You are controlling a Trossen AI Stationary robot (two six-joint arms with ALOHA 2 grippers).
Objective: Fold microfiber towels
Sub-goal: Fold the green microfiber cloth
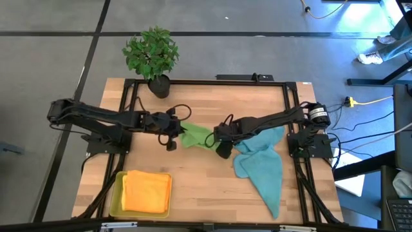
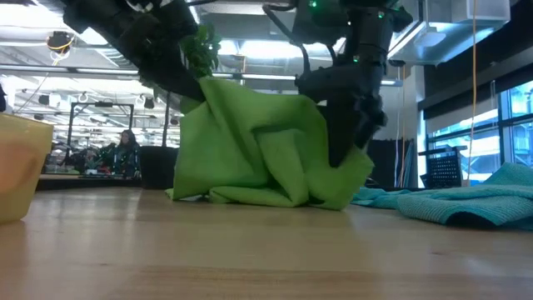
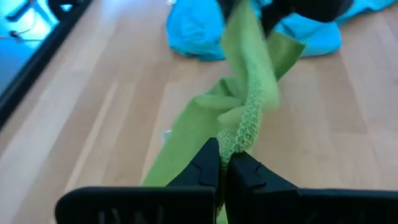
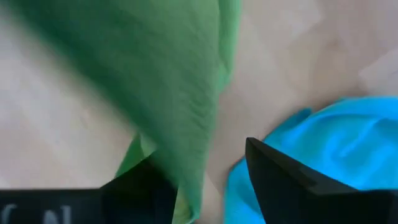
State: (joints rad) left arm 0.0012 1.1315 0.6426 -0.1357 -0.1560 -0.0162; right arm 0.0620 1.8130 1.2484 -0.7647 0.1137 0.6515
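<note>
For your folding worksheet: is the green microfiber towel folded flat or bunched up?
Bunched up. The green microfiber towel stands crumpled on the wooden table, one edge pinched in the left tool.

Grey floor [image 1: 51, 38]; ceiling strip lights [image 2: 250, 58]; windows [image 2: 508, 125] right.

The bunched towel [image 1: 195, 136] sits mid-table, the potted plant [image 1: 152, 57] behind it, the tray [image 1: 116, 201] with folded towels [image 1: 147, 191] front-left, the spread towels [image 1: 264, 164] just right.
</note>
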